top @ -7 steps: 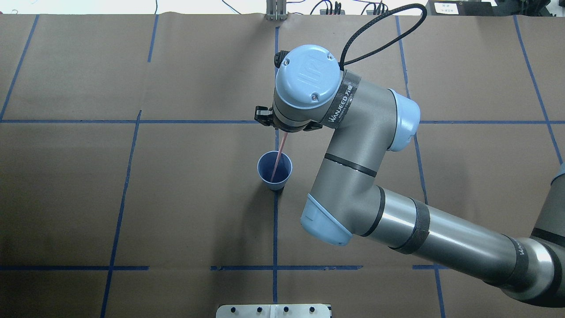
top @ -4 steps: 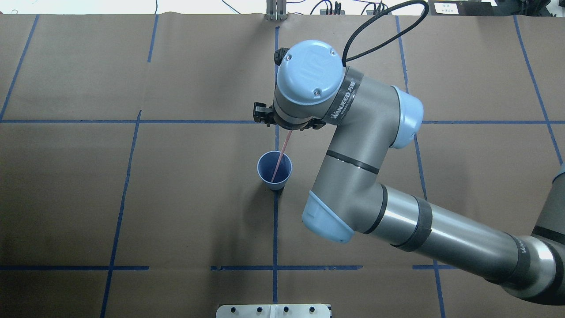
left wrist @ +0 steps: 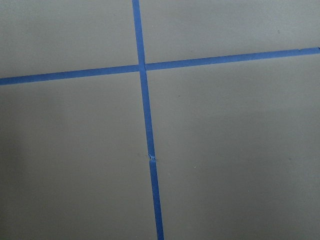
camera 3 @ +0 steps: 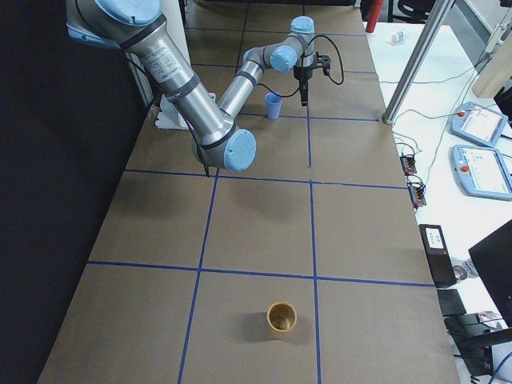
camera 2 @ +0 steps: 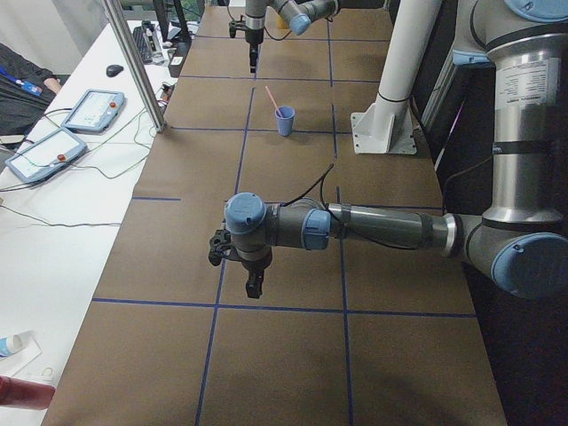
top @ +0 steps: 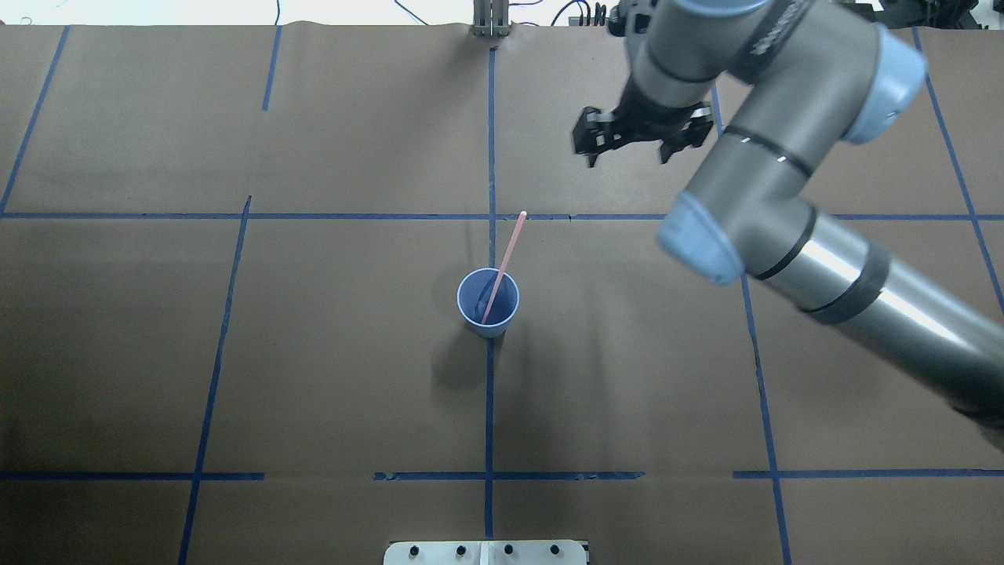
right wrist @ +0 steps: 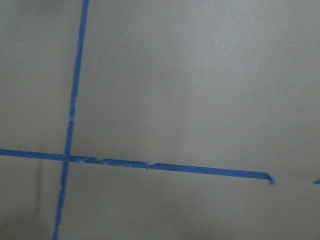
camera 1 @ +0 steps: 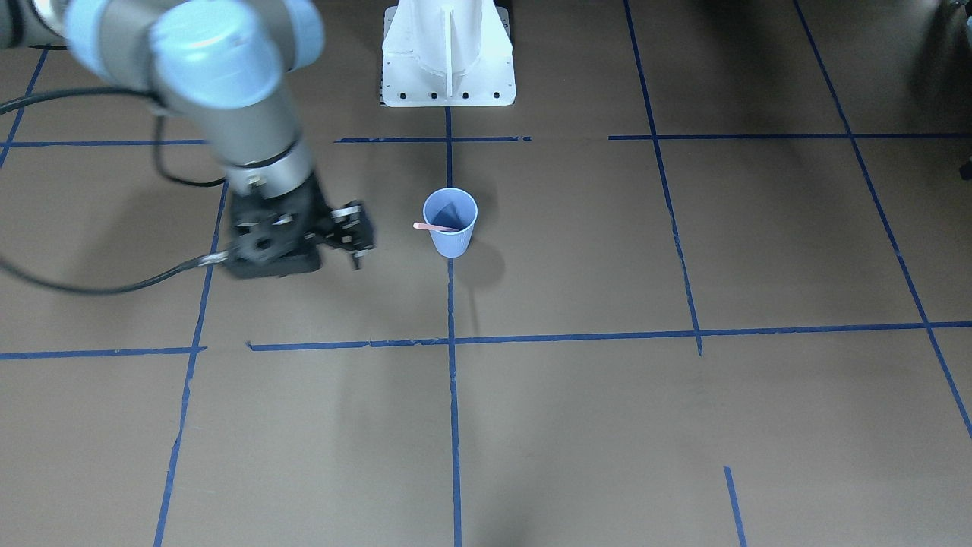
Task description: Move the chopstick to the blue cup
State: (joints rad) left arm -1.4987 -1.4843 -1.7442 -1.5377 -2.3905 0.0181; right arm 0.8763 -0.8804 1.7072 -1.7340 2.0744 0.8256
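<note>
The blue cup (top: pixel 488 304) stands upright near the table's middle on a blue tape line; it also shows in the front view (camera 1: pixel 450 222). One pinkish chopstick (top: pixel 503 263) stands in the cup. Its lower end is inside and its upper end leans over the far rim, free of any gripper. It shows in the front view (camera 1: pixel 431 226) too. My right gripper (top: pixel 629 151) is open and empty, raised to the far right of the cup. My left gripper (camera 2: pixel 253 282) hangs over bare table far from the cup, and I cannot tell whether it is open or shut.
A brown cup (camera 3: pixel 281 318) stands alone near the table's right end. The white robot base plate (camera 1: pixel 448 83) sits at the robot's edge. Blue tape lines (top: pixel 489 392) cross the brown table cover. Both wrist views show only table and tape.
My right gripper has let go of the chopstick and moved up and away to the far right. The chopstick stays leaning in the cup, which has not moved.
</note>
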